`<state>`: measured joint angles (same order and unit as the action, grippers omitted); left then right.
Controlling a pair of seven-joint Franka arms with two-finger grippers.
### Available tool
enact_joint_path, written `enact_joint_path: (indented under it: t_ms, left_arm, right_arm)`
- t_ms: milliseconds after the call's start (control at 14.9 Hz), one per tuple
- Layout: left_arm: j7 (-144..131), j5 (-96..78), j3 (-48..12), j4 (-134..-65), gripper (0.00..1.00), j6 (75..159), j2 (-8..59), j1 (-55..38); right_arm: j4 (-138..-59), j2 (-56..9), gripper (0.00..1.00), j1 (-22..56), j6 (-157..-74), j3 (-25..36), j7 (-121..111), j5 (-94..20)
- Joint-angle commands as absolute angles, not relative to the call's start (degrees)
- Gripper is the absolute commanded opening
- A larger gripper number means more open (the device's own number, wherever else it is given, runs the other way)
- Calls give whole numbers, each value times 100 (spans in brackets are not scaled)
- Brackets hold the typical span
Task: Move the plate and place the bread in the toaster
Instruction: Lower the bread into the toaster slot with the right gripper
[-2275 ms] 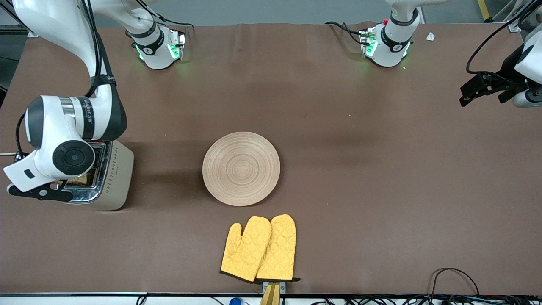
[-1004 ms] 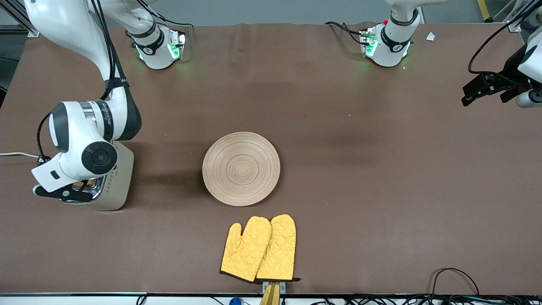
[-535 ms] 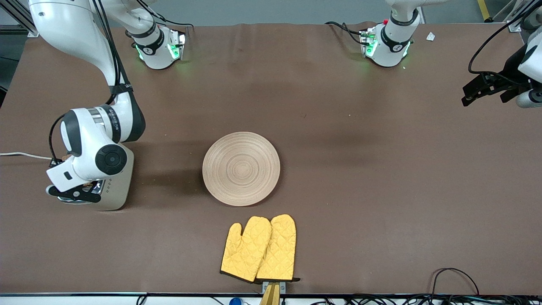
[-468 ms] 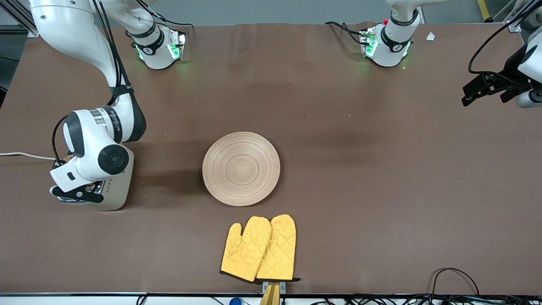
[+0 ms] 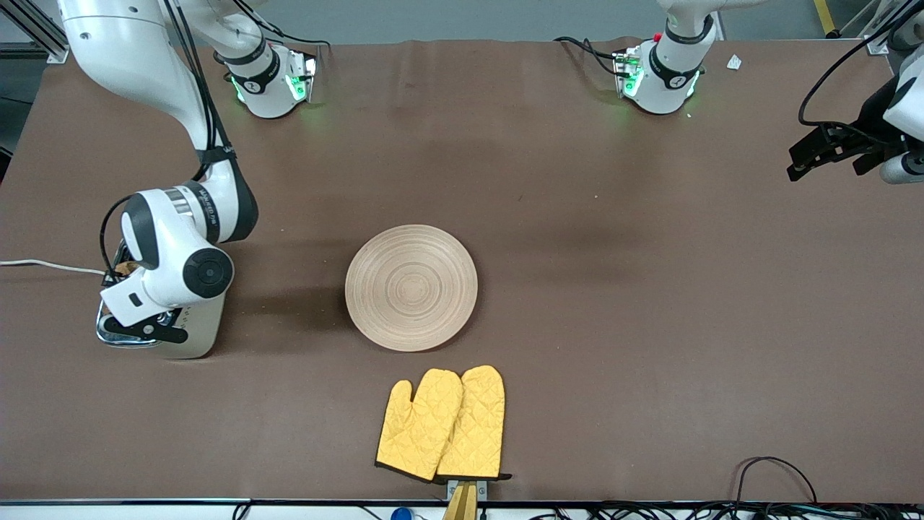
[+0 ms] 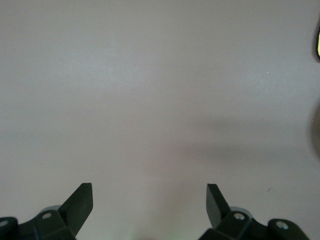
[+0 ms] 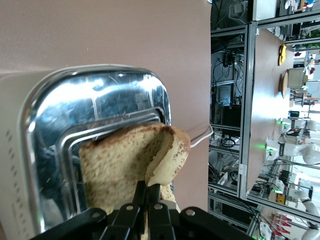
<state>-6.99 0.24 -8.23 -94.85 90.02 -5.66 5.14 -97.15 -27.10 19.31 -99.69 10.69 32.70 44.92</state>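
The cream toaster [image 5: 196,334] stands at the right arm's end of the table, and its chrome top [image 7: 100,95] fills the right wrist view. The bread [image 7: 117,162] stands tilted with its lower part in one slot and one corner folded over. A sliver of it shows under the wrist [image 5: 128,267]. My right gripper [image 7: 148,192] is right over the toaster [image 5: 148,331], shut on the bread's folded corner. The wooden plate [image 5: 411,287] lies bare at mid-table. My left gripper [image 5: 803,163] waits open and empty [image 6: 150,200] over bare table at the left arm's end.
A pair of yellow oven mitts [image 5: 442,424] lies nearer to the front camera than the plate, by the table's front edge. The toaster's white cord [image 5: 43,265] runs off the table's end. Black cables [image 5: 776,477] lie at the front edge.
My right wrist has shifted over the toaster toward the plate's side, still holding the bread. The left arm, plate and mitts have not moved.
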Motion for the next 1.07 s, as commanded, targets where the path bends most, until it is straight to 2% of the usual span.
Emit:
enact_joint_path:
  t_ms: [0, 803, 870, 937, 1004]
  left_arm:
    - [-642, -44, -826, -9352, 100, 8903, -519, 545]
    - [-607, -44, -817, -9352, 100, 8842, -519, 545]
    - [-606, -44, -817, -9352, 100, 8842, -519, 545]
    - [-606, -44, -817, -9343, 100, 8842, -519, 545]
    - [-606, -44, -817, -9351, 100, 8842, -519, 545]
  right_arm:
    - [-9896, -2584, 0, 2091, -9879, 976, 3454, 4421]
    - [-10178, -2197, 2, 2206, -9932, 967, 3253, 4210]
    - [-10152, -2197, 23, 2206, -9906, 967, 3243, 4210]
    - [-10134, -2197, 64, 2197, -9897, 975, 3234, 4210]
    - [-10099, -2197, 89, 2180, -9905, 976, 3234, 4210]
